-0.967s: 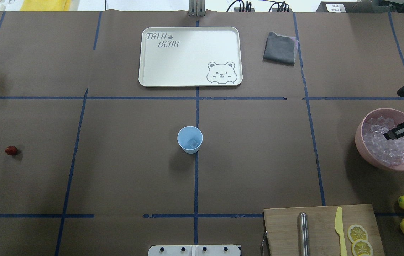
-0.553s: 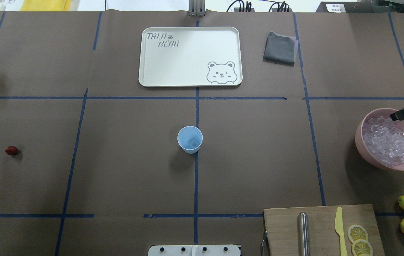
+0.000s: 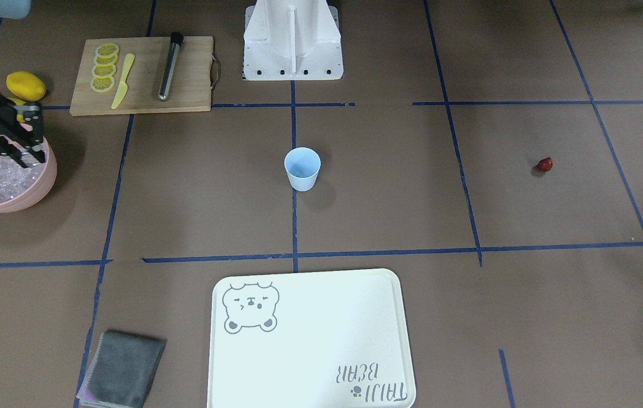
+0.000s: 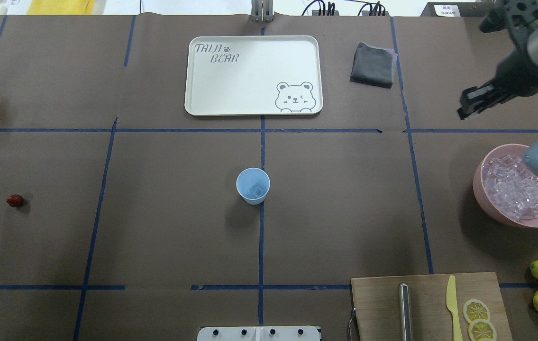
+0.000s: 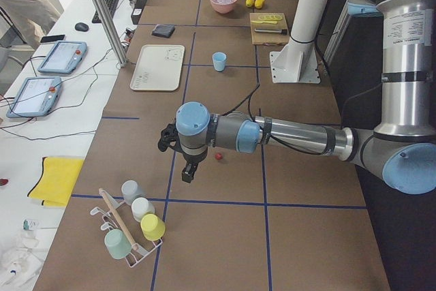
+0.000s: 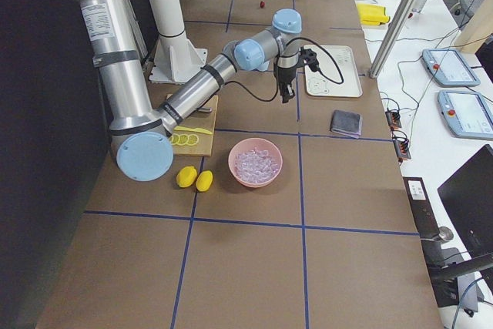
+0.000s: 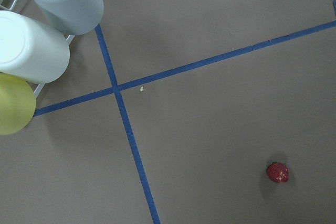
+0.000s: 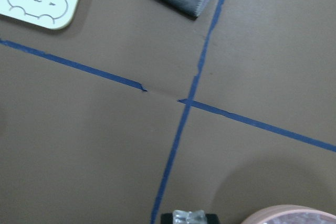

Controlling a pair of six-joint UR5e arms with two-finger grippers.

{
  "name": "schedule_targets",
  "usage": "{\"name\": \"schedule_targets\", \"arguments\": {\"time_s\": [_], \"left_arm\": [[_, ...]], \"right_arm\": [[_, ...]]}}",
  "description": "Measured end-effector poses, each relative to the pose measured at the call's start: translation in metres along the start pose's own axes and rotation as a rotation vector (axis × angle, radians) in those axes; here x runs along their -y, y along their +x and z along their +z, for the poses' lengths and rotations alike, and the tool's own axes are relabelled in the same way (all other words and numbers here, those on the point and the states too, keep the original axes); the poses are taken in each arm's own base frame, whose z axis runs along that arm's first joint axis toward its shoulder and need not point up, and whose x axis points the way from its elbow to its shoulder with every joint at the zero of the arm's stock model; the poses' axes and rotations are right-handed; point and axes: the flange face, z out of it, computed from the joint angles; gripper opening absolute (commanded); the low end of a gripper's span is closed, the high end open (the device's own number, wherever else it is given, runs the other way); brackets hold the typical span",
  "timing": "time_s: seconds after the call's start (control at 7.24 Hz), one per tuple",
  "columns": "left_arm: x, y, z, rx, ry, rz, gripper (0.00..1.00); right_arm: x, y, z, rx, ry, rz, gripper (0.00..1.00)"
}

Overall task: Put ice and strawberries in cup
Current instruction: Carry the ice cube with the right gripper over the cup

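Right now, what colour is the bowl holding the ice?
Pink; the bowl shows best in the exterior right view.

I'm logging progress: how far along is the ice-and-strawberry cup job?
Done: one ice cube lies in the cup. In hand: the right gripper, in the air beyond the pink bowl, grips a second cube. Left: drop that in, then fetch the strawberry, lying far off on the robot's left.

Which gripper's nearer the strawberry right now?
Left. The left gripper hangs close by the strawberry; the right gripper is far off, near the pink bowl, holding ice.
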Motion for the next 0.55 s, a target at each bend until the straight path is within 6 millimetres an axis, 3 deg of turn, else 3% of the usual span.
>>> {"name": "schedule_targets", "arguments": {"time_s": [0.28, 0.55], "left_arm": [[0.0, 0.0, 0.0, -0.001, 0.0, -0.001, 1.0], [0.0, 0.0, 0.0, -0.002, -0.001, -0.001, 1.0]], "right_arm": [[0.014, -0.127, 0.02, 0.02, 0.007, 0.094, 0.0], [0.016, -0.231, 0.028, 0.053, 0.028, 0.168, 0.0]]}}
